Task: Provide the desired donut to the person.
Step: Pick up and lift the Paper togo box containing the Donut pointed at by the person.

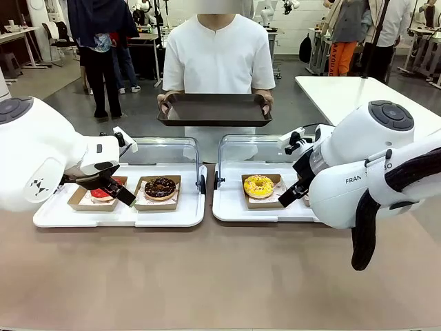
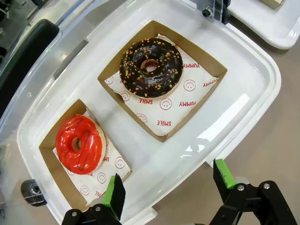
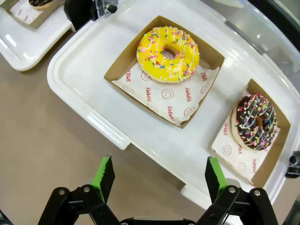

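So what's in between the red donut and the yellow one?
The chocolate donut with nut bits sits between the red donut and the yellow donut, as the front view shows.

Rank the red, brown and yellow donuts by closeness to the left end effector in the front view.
1. Red donut, right by the left end effector.
2. Brown donut, next over to the right.
3. Yellow donut, farthest right.

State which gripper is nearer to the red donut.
Left. The left gripper hangs open right beside the red donut; the right gripper is at the other tray, by the yellow donut.
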`<act>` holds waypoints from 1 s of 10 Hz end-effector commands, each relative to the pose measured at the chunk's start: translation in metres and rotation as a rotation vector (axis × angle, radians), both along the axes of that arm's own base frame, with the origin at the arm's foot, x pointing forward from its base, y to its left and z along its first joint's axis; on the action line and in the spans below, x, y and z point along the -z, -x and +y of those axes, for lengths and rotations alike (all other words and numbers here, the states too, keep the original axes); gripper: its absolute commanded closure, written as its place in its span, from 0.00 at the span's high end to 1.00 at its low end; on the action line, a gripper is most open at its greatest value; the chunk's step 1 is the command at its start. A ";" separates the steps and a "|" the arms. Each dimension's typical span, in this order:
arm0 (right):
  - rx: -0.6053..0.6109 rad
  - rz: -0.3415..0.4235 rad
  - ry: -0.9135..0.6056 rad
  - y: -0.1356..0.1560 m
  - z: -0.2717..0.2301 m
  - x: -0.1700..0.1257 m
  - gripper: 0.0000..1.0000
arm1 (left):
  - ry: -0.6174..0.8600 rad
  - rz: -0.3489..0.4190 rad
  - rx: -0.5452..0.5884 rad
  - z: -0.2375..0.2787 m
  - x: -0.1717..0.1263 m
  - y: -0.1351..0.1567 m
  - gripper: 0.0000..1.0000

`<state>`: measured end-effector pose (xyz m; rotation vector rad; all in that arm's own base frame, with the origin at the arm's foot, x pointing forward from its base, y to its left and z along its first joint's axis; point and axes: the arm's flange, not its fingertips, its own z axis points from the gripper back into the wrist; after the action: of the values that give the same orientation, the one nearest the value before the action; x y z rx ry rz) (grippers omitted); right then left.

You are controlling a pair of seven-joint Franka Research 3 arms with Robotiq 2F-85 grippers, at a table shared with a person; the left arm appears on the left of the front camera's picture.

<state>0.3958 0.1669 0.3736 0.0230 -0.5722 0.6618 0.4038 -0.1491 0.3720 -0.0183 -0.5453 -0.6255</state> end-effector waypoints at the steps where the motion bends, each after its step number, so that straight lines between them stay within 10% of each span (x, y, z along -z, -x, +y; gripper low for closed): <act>1: 0.000 0.000 0.000 0.000 0.000 0.000 1.00 | 0.000 0.000 0.000 0.000 0.000 0.000 1.00; 7: 0.013 0.034 -0.008 0.000 -0.004 -0.011 1.00 | 0.000 0.000 0.000 0.000 0.000 0.000 1.00; 10: 0.077 0.103 0.029 0.018 -0.021 -0.086 1.00 | -0.031 0.024 -0.063 0.022 -0.083 0.024 1.00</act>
<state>0.3821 0.1503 0.4230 0.0127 -0.4984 0.6311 0.3958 -0.1301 0.4179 0.0011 -0.5355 -0.5813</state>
